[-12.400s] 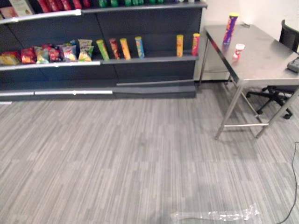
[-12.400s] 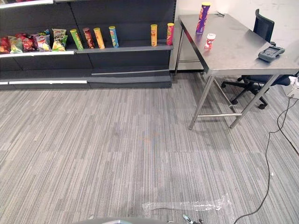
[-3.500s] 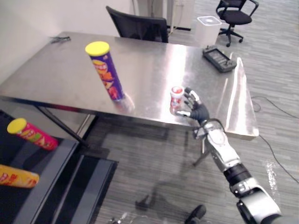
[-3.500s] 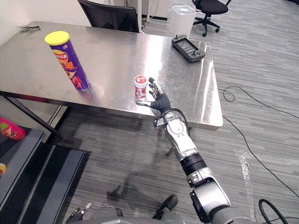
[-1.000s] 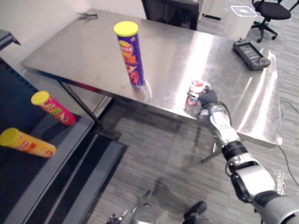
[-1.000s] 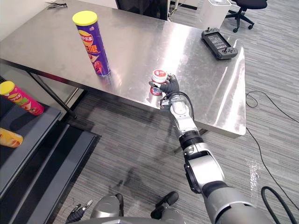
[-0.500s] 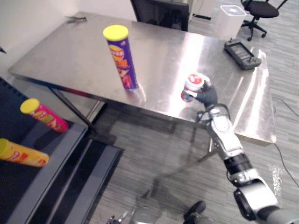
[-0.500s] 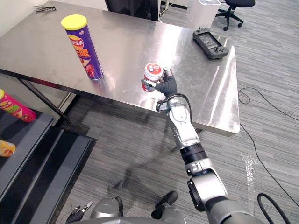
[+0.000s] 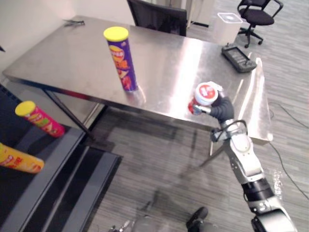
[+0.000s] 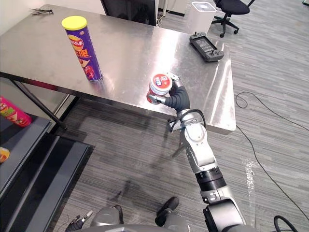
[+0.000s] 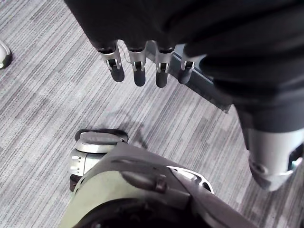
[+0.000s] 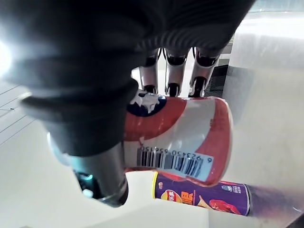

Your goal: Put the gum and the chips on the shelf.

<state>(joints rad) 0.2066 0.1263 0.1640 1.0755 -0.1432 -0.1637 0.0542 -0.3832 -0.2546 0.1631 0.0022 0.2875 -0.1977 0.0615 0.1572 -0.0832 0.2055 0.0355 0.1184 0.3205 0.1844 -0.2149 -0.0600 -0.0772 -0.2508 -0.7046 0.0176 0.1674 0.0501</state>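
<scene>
On the gum tub (image 12: 180, 137): a black barcode (image 12: 173, 161) on a white patch, a row of small digits beneath it, plain in the right wrist view but too fine to give with certainty; red and blue label shapes beside it, no word legible; round red-and-white label on the lid in the eye views, lettering blurred. On the purple chips can (image 9: 121, 60): large yellow and red lettering down the side, not legible as words; small white marks near one end, too small to read. On the pink can (image 9: 38, 120) and the yellow can (image 9: 17, 159) standing on the shelf (image 9: 53, 145): coloured label patches, print too small to make out.
</scene>
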